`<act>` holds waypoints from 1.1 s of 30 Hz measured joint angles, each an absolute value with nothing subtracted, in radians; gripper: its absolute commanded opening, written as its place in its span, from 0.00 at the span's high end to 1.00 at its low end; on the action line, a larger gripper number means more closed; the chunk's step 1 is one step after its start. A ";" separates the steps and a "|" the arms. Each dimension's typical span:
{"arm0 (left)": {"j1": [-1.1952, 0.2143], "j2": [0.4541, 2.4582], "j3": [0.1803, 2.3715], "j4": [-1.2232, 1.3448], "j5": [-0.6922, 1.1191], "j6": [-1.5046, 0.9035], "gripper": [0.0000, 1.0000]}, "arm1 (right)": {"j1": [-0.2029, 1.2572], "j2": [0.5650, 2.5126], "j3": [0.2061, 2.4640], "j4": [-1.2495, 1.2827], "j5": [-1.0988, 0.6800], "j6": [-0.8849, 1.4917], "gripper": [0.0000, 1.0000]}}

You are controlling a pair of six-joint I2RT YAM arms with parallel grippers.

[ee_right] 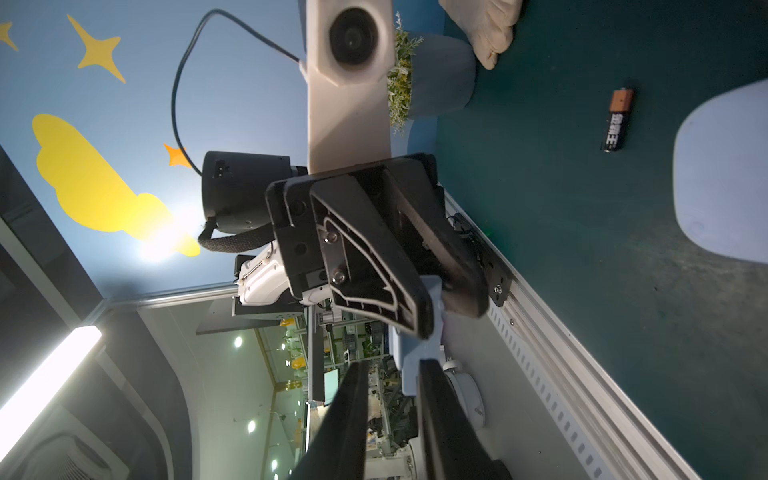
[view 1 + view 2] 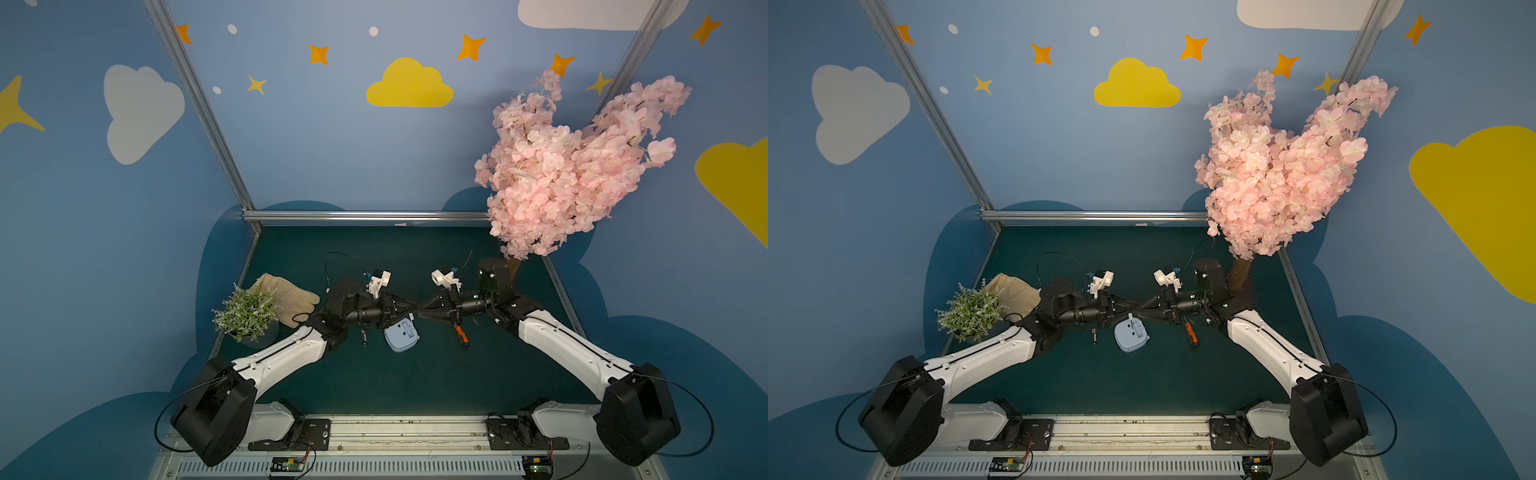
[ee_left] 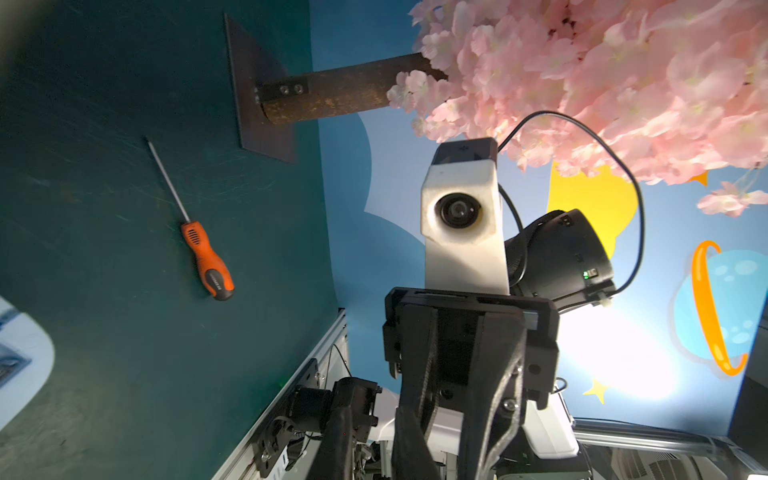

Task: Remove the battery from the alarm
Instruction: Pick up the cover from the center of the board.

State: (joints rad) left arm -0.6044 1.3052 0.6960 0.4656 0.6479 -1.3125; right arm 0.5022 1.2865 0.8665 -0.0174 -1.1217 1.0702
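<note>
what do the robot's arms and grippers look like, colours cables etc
Both arms match: the left arm and right arm have white shells between bulky black joints, with thin black cables looping off them. The left gripper and right gripper are black with long tapered fingers, and each wrist carries a white camera mount with a round lens.

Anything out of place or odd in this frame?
Nothing damaged. The battery lies loose on the mat beside the face-down alarm, and the left gripper pinches the pale cover in mid-air.
</note>
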 measured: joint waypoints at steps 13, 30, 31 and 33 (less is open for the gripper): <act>-0.607 1.392 0.907 -0.076 0.495 -1.027 0.82 | 0.661 1.281 1.116 -0.709 -0.583 0.514 0.66; -0.651 1.569 0.970 -0.239 0.416 -0.976 0.85 | 0.884 1.366 1.085 -0.662 -0.225 0.470 0.71; -0.653 1.571 0.971 -0.240 0.414 -0.977 0.85 | 0.886 1.381 1.078 -0.645 -0.229 0.481 0.71; -0.656 1.572 0.972 -0.241 0.410 -0.979 0.85 | 0.895 1.405 1.072 -0.620 -0.233 0.502 0.71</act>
State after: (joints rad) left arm -0.6556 1.5723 0.9718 -0.2409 0.4103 -0.9794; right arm 0.8948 1.4052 1.0718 -0.6205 -0.2329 0.5018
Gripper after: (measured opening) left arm 0.165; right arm 0.290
